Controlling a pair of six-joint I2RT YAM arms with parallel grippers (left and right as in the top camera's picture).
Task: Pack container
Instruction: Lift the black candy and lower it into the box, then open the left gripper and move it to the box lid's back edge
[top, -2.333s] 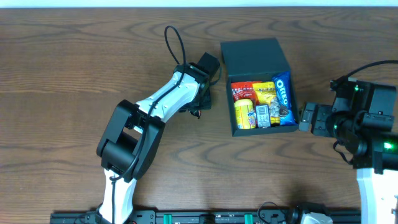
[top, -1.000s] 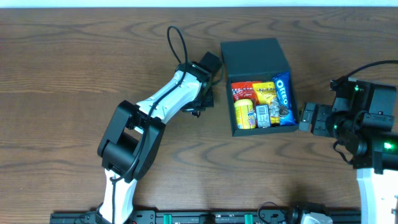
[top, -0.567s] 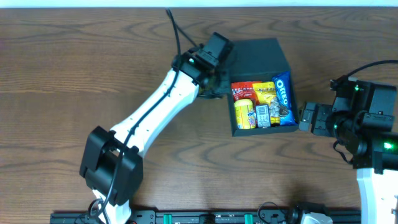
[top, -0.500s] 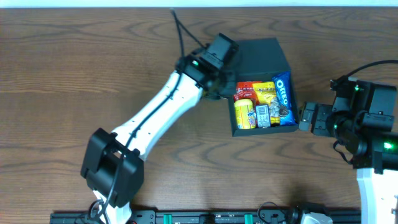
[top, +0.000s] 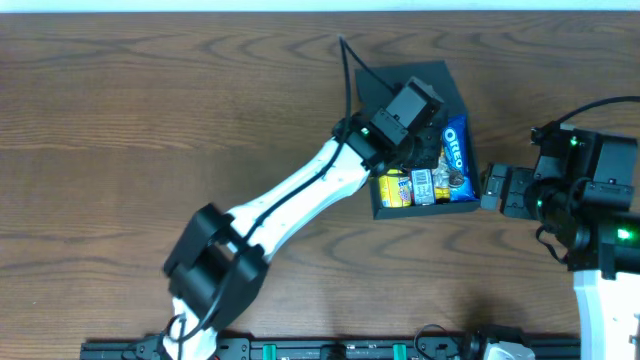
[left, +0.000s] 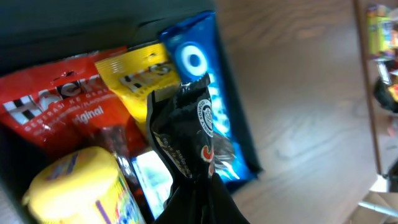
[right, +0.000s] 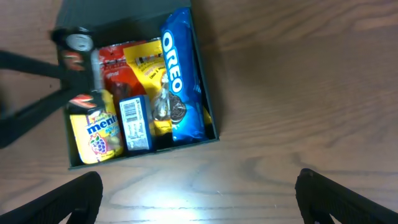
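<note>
Left claw: we have the left gripper (top: 424, 143) reaching in over the open box, fingers clamped on a black packet (left: 189, 137)
Black packet: crinkled, with a round white logo, and it hangs above the snacks; from the left wrist camera it overlaps the yellow packet (left: 140, 71) and the Oreo pack (left: 205, 87)
Right claw: we see the right gripper (right: 199, 180) parked just off the box's right side, high over the table (top: 150, 100), fingers spread wide with nothing between them
Container: the container (top: 420, 210) sits right of the table's middle, between the two arms, with its lid (top: 410, 85) thrown open on the far side; we cannot tell how steeply the lid leans
Inside, right: the blue Oreo pack runs along the right wall
Inside, far: a red packet (left: 56, 106) and the yellow packet lie side by side by the hinge
Inside, near: a yellow tub (right: 93, 134) fills the near left corner, with a small barcode box (right: 134, 124) just beside it and something in silver wrap next to that
</note>
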